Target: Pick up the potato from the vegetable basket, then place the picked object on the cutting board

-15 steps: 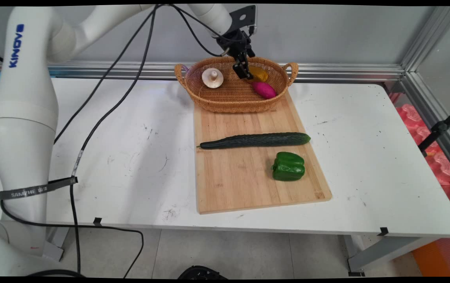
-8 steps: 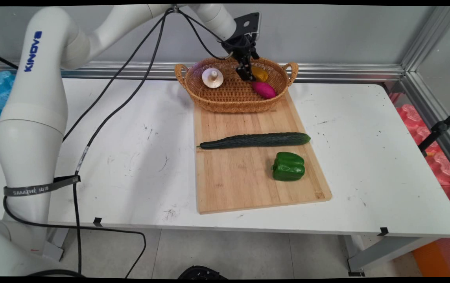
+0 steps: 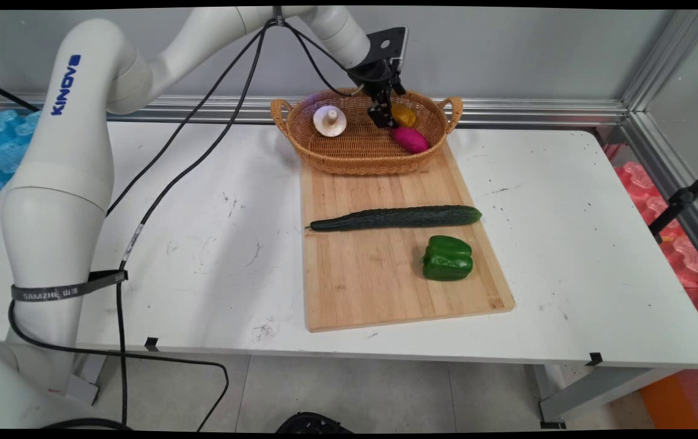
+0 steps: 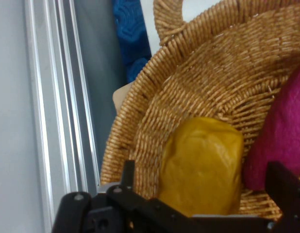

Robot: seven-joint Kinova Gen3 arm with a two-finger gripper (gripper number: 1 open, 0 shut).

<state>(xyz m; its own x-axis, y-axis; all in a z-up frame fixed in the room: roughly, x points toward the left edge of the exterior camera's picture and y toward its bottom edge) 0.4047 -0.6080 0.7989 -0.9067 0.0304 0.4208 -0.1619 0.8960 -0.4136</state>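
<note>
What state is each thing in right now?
Gripper: open, inside the basket, straddling the yellow pepper.
Yellow pepper: lying in the basket, touching the purple sweet potato.
Mushroom: stem up in the basket.
Cucumber: flat on the board.
Green pepper: on the board.

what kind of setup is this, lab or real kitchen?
Most likely a robot lab cell staged as a kitchen: a white table fenced by aluminium framing, with a cutting board, a wicker basket and vegetables set under the gripper.
</note>
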